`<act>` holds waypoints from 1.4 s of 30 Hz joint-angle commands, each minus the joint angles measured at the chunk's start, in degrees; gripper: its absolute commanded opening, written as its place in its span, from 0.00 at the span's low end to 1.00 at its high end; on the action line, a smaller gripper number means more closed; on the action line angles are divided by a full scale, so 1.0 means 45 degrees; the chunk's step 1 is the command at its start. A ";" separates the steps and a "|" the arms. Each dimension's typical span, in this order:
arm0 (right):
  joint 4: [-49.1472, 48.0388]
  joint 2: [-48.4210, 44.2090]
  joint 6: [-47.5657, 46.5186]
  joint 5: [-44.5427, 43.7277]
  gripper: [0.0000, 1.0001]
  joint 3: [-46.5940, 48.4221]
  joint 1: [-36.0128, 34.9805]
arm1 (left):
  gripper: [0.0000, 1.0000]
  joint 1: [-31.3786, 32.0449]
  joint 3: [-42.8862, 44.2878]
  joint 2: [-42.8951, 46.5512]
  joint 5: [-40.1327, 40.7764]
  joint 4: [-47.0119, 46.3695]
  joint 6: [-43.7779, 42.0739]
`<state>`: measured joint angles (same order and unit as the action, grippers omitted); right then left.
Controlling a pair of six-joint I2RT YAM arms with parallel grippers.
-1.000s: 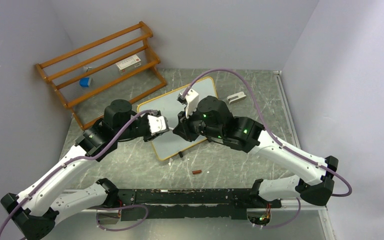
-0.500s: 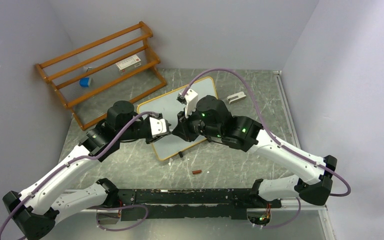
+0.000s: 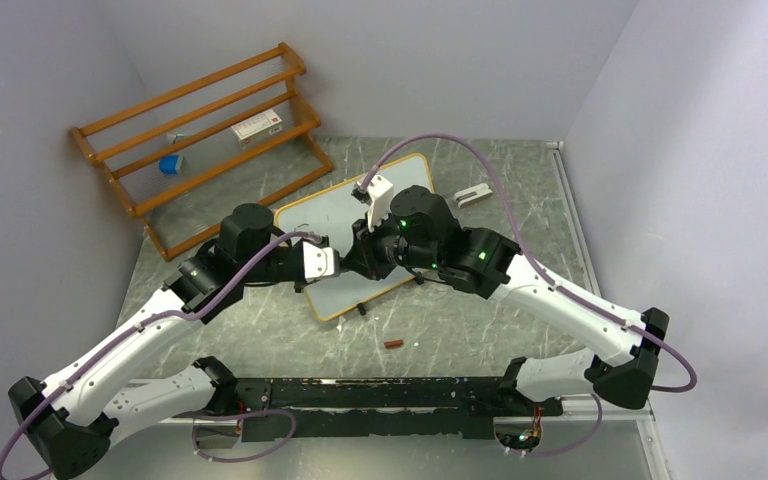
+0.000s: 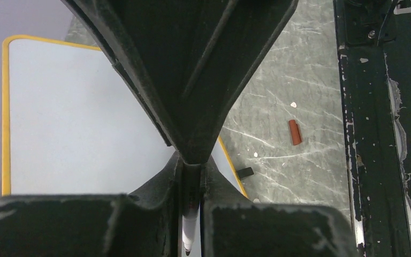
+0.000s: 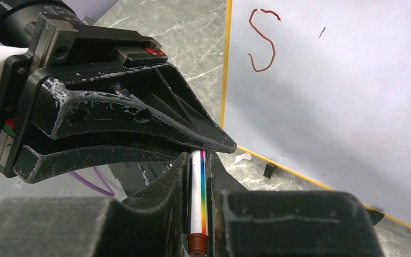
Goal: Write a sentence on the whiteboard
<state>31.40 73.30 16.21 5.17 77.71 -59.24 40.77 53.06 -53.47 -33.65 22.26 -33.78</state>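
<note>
The whiteboard lies flat mid-table, yellow-framed. Of the sentence, only a red-brown letter S and a short stroke beside it show. Both grippers meet above the board's near-left part, tip to tip. My right gripper is shut on the marker, a white barrel with a rainbow stripe and a brown end. My left gripper is shut on the same marker at its writing end, with the tip showing between its fingers. In the top view, my left gripper touches my right gripper.
A small red-brown cap lies on the marble table in front of the board. An orange-brown slatted rack stands at the back left, holding a white box and a blue item. A white object lies right of the board.
My left gripper has slid right to meet my right gripper and closed on the marker. The right arm has stayed almost still, still gripping the marker.
</note>
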 commanded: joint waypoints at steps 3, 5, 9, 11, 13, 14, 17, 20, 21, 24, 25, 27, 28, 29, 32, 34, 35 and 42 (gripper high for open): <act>-0.0536 0.0120 0.0745 0.0524 0.02 0.0113 -0.0022 | 0.05 0.0020 -0.0111 0.0035 0.0163 -0.1280 0.0427; -0.0611 0.0137 0.0895 0.0715 0.08 0.0113 -0.0005 | 0.05 0.0021 -0.0075 0.0011 0.0264 -0.1252 0.0422; -0.0914 0.0159 0.1203 0.0805 0.20 -0.0002 0.0020 | 0.05 0.0018 -0.0171 0.0029 0.0270 -0.1308 0.0475; -0.1095 0.0141 0.1342 0.0735 0.23 -0.0112 0.0019 | 0.05 0.0016 -0.0203 0.0000 0.0243 -0.1333 0.0494; -0.1228 0.0134 0.1466 0.0745 0.25 -0.0185 0.0020 | 0.05 0.0018 -0.0208 -0.0026 0.0233 -0.1305 0.0480; -0.1229 0.0137 0.1470 0.0770 0.26 -0.0170 0.0021 | 0.05 0.0021 -0.0199 -0.0057 0.0258 -0.1286 0.0461; -0.1187 0.0172 0.1477 0.0913 0.26 -0.0103 0.0021 | 0.05 0.0013 -0.0153 -0.0090 0.0410 -0.1295 0.0531; -0.1107 0.0182 0.1492 0.0922 0.25 -0.0120 0.0023 | 0.05 0.0020 -0.0179 -0.0030 0.0521 -0.1424 0.0653; -0.1082 0.0177 0.1493 0.0922 0.25 -0.0138 0.0021 | 0.05 0.0021 -0.0180 -0.0013 0.0553 -0.1477 0.0683; -0.0987 0.0178 0.1459 0.0980 0.22 -0.0170 0.0021 | 0.05 0.0015 -0.0206 0.0008 0.0707 -0.1509 0.0690; -0.0953 0.0177 0.1448 0.0980 0.21 -0.0178 0.0035 | 0.05 0.0020 -0.0208 0.0008 0.0725 -0.1495 0.0690; -0.0896 0.0143 0.1420 0.1059 0.21 -0.0180 0.0036 | 0.05 0.0001 -0.0227 0.0025 0.0810 -0.1505 0.0706; -0.0836 0.0138 0.1404 0.1117 0.21 -0.0180 0.0035 | 0.05 -0.0001 -0.0255 0.0042 0.0851 -0.1536 0.0692; -0.0812 0.0133 0.1367 0.1171 0.21 -0.0189 0.0040 | 0.05 -0.0008 -0.0292 0.0061 0.0883 -0.1603 0.0722; -0.0821 0.0081 0.1387 0.1405 0.21 -0.0238 0.0050 | 0.05 -0.0041 -0.0397 0.0152 0.0976 -0.1845 0.0840; -0.0829 0.0080 0.1393 0.1591 0.21 -0.0248 0.0070 | 0.05 -0.0082 -0.0450 0.0215 0.1017 -0.1942 0.0847; -0.0835 0.0079 0.1369 0.1667 0.21 -0.0256 0.0068 | 0.05 -0.0107 -0.0485 0.0236 0.1013 -0.1983 0.0837; -0.0491 0.0014 0.1266 0.1595 0.23 -0.0184 0.0195 | 0.05 -0.0197 -0.0611 0.0291 0.0755 -0.1903 0.0579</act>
<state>28.95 73.54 20.80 7.09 77.19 -57.82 40.71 50.78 -52.23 -32.53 18.96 -30.63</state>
